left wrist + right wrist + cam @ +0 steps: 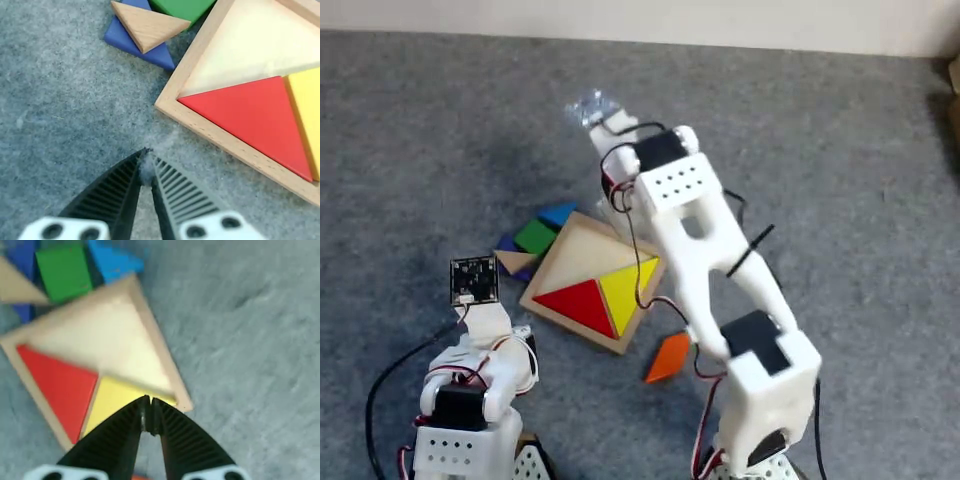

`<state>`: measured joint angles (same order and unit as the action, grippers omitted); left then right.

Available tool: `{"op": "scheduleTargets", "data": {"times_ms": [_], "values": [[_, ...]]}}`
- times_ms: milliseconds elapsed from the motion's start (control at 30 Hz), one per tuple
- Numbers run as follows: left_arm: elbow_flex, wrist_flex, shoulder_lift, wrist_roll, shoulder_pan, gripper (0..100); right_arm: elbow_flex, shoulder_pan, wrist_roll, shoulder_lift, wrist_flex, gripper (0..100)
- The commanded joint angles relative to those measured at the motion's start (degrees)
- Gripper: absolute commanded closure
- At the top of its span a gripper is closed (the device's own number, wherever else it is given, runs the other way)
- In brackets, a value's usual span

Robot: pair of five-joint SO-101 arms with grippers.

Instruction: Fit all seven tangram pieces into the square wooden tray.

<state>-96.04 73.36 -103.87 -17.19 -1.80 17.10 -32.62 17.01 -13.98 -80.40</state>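
Nearest, the left pincer [148,159] hangs with jaws together over bare surface [60,100], just short of a corner of the tray [200,120]; the right pincer [149,407], likewise closed and empty, sits over the tray's edge by the yellow triangle [117,400]; the orange piece [669,356] lies loose by that arm. Farther on, the tray holds only yellow and the red triangle [255,115]; beyond it, ahead of the left pincer, cluster the wooden triangle [145,25], dark blue piece [159,57], green piece [185,7] and light blue piece [558,213], so the left arm looks nearer.

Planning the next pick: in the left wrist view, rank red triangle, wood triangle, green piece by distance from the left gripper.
From the left gripper:
1. red triangle, in the tray.
2. wood triangle, outside the tray.
3. green piece, beyond it.
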Motion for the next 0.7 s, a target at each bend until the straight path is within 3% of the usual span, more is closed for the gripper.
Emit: {"op": "scheduleTargets", "data": {"times_ms": [0,167,367,600,667], "values": [[-1.1,0.3,-0.2,0.4,-0.4,99,-8.3,-0.4,-2.1,6.3,10.9,99.5],[-1.1,0.3,-0.2,0.4,-0.4,99,-23.6,-0.2,-1.8,6.5,25.5,98.6],[-1.1,0.3,-0.2,0.4,-0.4,99,-27.8,2.6,-1.8,6.3,26.3,76.2],[-1.1,0.3,-0.2,0.4,-0.4,99,-26.2,2.6,-2.5,0.0,26.9,75.1],[-1.1,0.3,-0.2,0.4,-0.4,99,-23.8,2.7,-6.2,-2.1,26.6,75.1]]}}
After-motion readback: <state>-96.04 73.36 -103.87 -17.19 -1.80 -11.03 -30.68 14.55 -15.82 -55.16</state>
